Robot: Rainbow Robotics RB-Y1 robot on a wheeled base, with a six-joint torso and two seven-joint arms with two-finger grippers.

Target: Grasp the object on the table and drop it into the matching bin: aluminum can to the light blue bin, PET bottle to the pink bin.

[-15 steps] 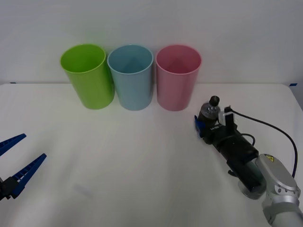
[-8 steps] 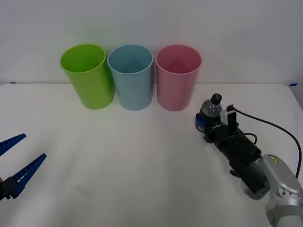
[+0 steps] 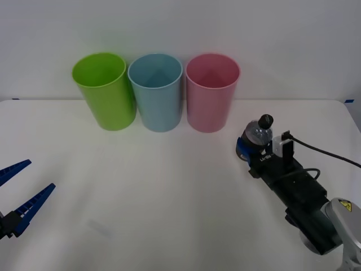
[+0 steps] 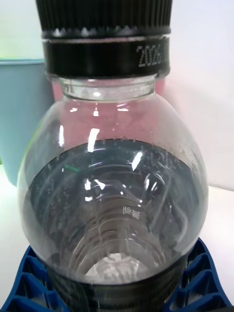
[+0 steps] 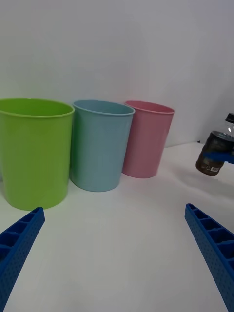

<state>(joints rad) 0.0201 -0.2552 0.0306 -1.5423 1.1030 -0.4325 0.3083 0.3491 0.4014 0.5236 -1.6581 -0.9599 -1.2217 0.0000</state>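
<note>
The PET bottle (image 3: 258,134), small and clear with a dark label and a black cap, is held at the right of the white table (image 3: 169,197). My right gripper (image 3: 248,148) is shut on its lower body. Close up, the bottle (image 4: 114,195) rises between the blue fingers (image 4: 31,285). From the left wrist view the bottle (image 5: 214,156) hangs tilted a little above the tabletop. The pink bin (image 3: 212,93) stands behind and left of it, with the light blue bin (image 3: 156,93) beside that. My left gripper (image 3: 22,189) rests open at the near left.
A lime green bin (image 3: 104,90) stands leftmost in the row of three against the white back wall. A black cable (image 3: 327,151) trails from the right wrist. Bare tabletop lies between the bins and both arms.
My right gripper has carried the bottle a short way to the right, away from the pink bin. The left arm and the bins have stayed still.
</note>
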